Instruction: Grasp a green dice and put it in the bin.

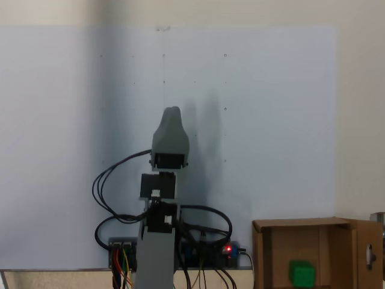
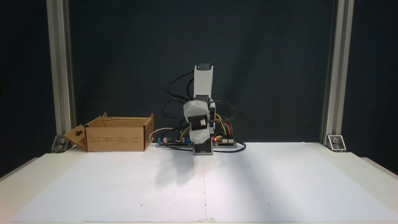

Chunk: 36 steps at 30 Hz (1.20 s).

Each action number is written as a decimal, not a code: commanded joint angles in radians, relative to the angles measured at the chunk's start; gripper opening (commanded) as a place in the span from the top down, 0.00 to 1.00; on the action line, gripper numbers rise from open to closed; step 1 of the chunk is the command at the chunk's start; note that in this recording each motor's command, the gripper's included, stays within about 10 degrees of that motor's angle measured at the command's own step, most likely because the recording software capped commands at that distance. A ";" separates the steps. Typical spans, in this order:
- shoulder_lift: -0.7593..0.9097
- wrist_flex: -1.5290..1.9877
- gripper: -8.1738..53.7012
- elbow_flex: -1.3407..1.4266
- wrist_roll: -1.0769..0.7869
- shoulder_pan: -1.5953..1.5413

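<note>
- Two fixed views cover one surface point(image 2: 279, 186): one looks down from above, the other looks level from the front edge. The surface is white, with a faint grid of dots and a seam line visible from the front.
- Arm point(image 2: 203, 90): folded above its base at the far middle of the surface in the front fixed view. In the top-down fixed view it rises from the bottom edge point(image 1: 157, 253).
- Bin point(image 2: 116, 133): a brown cardboard box with upright flaps, resting on the surface to the left of the arm base in the front fixed view. That view shows its outer walls, not its floor. The top-down fixed view looks into its open inside at the lower right point(image 1: 274, 253).
- Pincer point(image 1: 172, 117): a grey tapering housing in the top-down fixed view; in the front fixed view it hangs low in front of the arm point(image 2: 199, 140). Whether the jaws are wide or narrow cannot be told. Nothing is seen between them.
- Circuit boards point(image 2: 224, 141) with coloured wires sit beside the base.
- Green dice point(image 1: 302, 273): lies inside the bin, near its lower middle in the top-down fixed view.
</note>
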 commanded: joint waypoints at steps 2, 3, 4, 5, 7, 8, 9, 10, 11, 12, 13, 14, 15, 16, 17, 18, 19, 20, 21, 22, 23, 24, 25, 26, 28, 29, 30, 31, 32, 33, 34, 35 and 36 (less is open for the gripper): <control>0.117 -0.190 0.17 -0.003 0.041 -0.002; 0.117 -0.213 0.17 0.005 0.040 -0.002; 0.117 -0.234 0.17 0.014 0.038 -0.002; 0.117 -0.254 0.17 0.023 0.037 -0.002; 0.117 -0.299 0.16 0.044 0.035 0.000; 0.117 -0.336 0.16 0.064 0.034 0.000; 0.117 -0.354 0.16 0.075 0.034 0.000; 0.117 -0.375 0.16 0.081 0.034 0.000; 0.117 -0.394 0.16 0.086 0.034 0.000; 0.115 -0.417 0.17 0.094 0.032 0.002; 0.115 -0.437 0.17 0.100 0.032 0.002; 0.115 -0.458 0.17 0.107 0.032 0.002; 0.115 -0.480 0.17 0.115 0.028 0.002; 0.115 -0.501 0.17 0.126 0.012 0.000; 0.114 -0.524 0.17 0.135 0.003 0.000; 0.114 -0.546 0.17 0.149 -0.012 0.000; 0.114 -0.567 0.17 0.163 -0.018 0.000; 0.115 -0.601 0.17 0.192 -0.018 -0.002; 0.115 -0.633 0.17 0.222 -0.018 -0.002; 0.115 -0.655 0.17 0.244 -0.018 -0.002; 0.115 -0.687 0.17 0.278 -0.023 -0.002; 0.114 -0.730 0.16 0.285 -0.043 -0.002; 0.114 -0.749 0.16 0.285 -0.077 -0.002; 0.114 -0.756 0.15 0.285 -0.164 -0.002; 0.112 -0.784 0.15 0.285 -0.184 -0.006; 0.112 -0.793 0.16 0.285 -0.233 -0.009; 0.112 -0.807 0.16 0.285 -0.326 -0.015; 0.112 -0.805 0.16 0.285 -0.333 -0.029; 0.114 -0.807 0.16 0.285 -0.333 -0.064; 0.114 -0.805 0.15 0.285 -0.333 -0.100; 0.112 -0.807 0.15 0.285 -0.333 -0.101; 0.109 -0.807 0.15 0.285 -0.333 -0.127; 0.109 -0.807 0.15 0.285 -0.334 -0.127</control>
